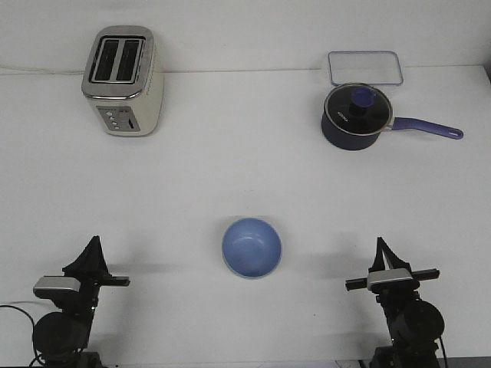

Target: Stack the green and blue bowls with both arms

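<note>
The periwinkle blue bowl (252, 247) stands upright on the white table, near the front at the middle. No mint green bowl shows on its own; I cannot tell if it lies under the blue one. My left gripper (94, 244) is at the front left, well apart from the bowl, its fingers meeting in a point, holding nothing. My right gripper (380, 245) is at the front right, also apart from the bowl, fingers together and empty.
A cream and silver toaster (123, 80) stands at the back left. A dark navy pot (355, 116) with a purple handle stands at the back right, with a clear rectangular lid or tray (365, 67) behind it.
</note>
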`<state>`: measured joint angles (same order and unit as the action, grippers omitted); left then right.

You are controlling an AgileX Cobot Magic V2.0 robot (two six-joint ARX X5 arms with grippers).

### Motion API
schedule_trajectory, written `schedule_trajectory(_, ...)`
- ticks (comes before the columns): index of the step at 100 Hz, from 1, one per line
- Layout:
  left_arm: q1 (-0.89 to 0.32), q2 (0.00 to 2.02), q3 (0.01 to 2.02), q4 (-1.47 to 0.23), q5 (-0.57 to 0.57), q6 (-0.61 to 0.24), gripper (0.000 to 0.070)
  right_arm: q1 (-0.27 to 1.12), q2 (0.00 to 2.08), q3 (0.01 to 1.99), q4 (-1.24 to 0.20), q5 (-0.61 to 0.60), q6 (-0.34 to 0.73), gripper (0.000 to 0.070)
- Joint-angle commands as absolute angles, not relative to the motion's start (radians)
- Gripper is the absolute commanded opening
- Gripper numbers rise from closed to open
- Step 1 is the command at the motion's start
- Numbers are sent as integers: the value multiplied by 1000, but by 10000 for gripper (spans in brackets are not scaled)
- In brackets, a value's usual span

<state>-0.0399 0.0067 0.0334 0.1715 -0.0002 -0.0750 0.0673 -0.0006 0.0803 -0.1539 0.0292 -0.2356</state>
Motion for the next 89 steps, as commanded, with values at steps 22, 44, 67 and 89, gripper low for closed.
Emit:
schedule_trajectory(22,-39,4,14,182,-1,-83,15,44,1,13,-74,26,-281,0)
schedule_trajectory(44,-39,4,14,181,-1,-83,15,44,1,13,-45,26,-281,0)
schedule_trajectory(67,-39,4,14,181,-1,-83,15,44,1,13,-45,26,-282,0)
schedule_trajectory(89,-39,4,14,181,-1,-83,15,44,1,13,-45,26,-281,0)
